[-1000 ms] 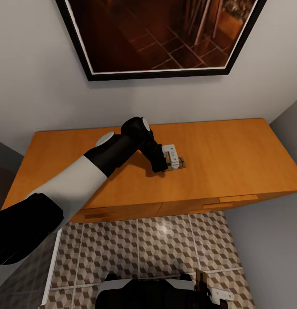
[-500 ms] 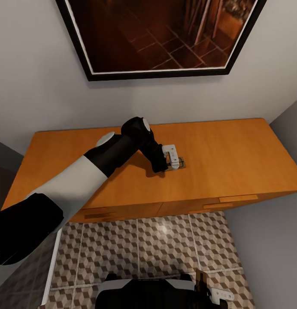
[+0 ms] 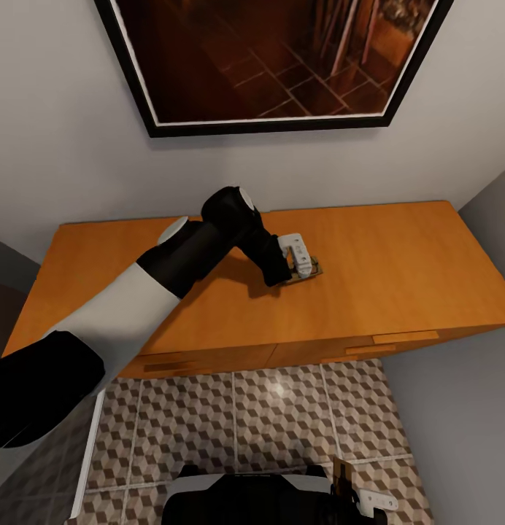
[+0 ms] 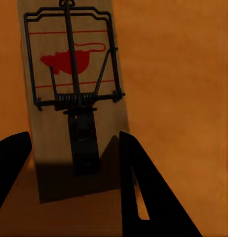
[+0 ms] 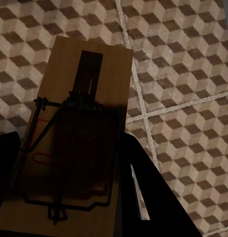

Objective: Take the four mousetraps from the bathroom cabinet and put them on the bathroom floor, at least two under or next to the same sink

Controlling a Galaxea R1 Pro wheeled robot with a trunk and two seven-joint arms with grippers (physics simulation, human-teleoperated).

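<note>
One mousetrap (image 3: pixel 311 269), a tan board with a dark wire frame and a red mark, hangs slightly tilted just above the orange-brown cabinet (image 3: pixel 398 262). My left gripper (image 3: pixel 302 265) is shut on its near end. In the left wrist view the dark fingers (image 4: pixel 136 182) press both long edges of this mousetrap (image 4: pixel 74 74). Low by my base, my right gripper (image 3: pixel 352 488) is shut on a second mousetrap (image 3: pixel 342 472). In the right wrist view that mousetrap (image 5: pixel 109 74) hangs over the cube-patterned bathroom floor (image 5: pixel 183 74).
A large dark framed picture (image 3: pixel 267 65) hangs on the pale wall above the cabinet. Drawer fronts with slot handles (image 3: pixel 406 337) face me. Patterned floor tiles (image 3: pixel 282 415) lie between the cabinet and my base (image 3: pixel 245 496). A grey wall (image 3: pixel 457 408) closes the right side.
My left gripper has risen and shifted slightly right and away from me, carrying the mousetrap off the cabinet top. The right arm has not moved.
</note>
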